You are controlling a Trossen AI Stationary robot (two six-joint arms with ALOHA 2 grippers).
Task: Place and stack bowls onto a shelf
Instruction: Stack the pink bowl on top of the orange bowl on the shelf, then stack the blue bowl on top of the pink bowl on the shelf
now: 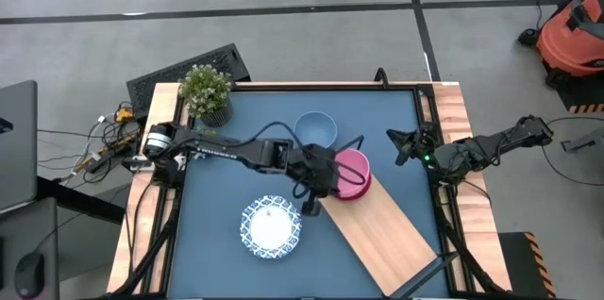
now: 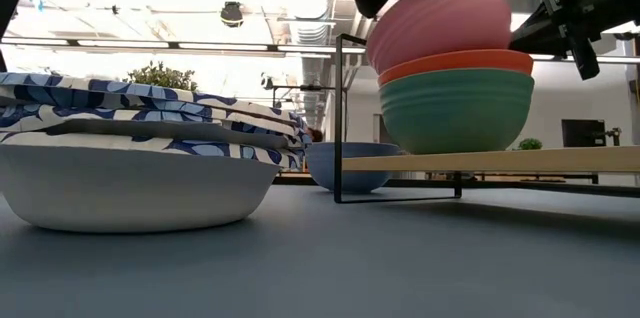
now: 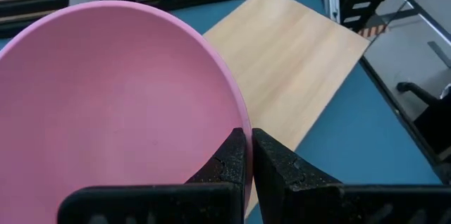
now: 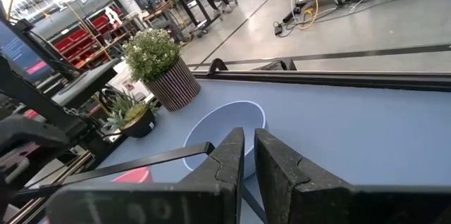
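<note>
1. The left gripper [image 1: 326, 190] is over the middle of the table, at the far end of the shelf [image 1: 382, 229]. Its two fingers [image 3: 232, 160] are pressed together on the rim of the pink bowl [image 1: 354, 174], one finger inside the bowl and one outside.
2. In the low view, the pink bowl [image 2: 445, 18] sits tilted on top of a red bowl [image 2: 455, 63], and the red bowl sits inside a green bowl [image 2: 457, 108]. This stack stands on the shelf [image 2: 500, 161], beside the thin black wire frame [image 2: 338, 118] at the end of the board.
3. The shelf is a long light-wood board and it lies diagonally on the blue table [image 1: 217, 243].
4. A pale blue bowl [image 1: 315, 129] stands alone on the table, just beyond the stack. It shows also in the right wrist view [image 4: 225, 129].
5. The blue-and-white patterned bowls [image 1: 271, 225] lie stacked on the table, near the left arm and apart from the shelf.
6. The right gripper [image 1: 404, 144] waits at the right edge of the table. Its jaws are almost together and hold nothing.
7. A potted plant [image 1: 208, 92] stands at the far left corner of the table.
</note>
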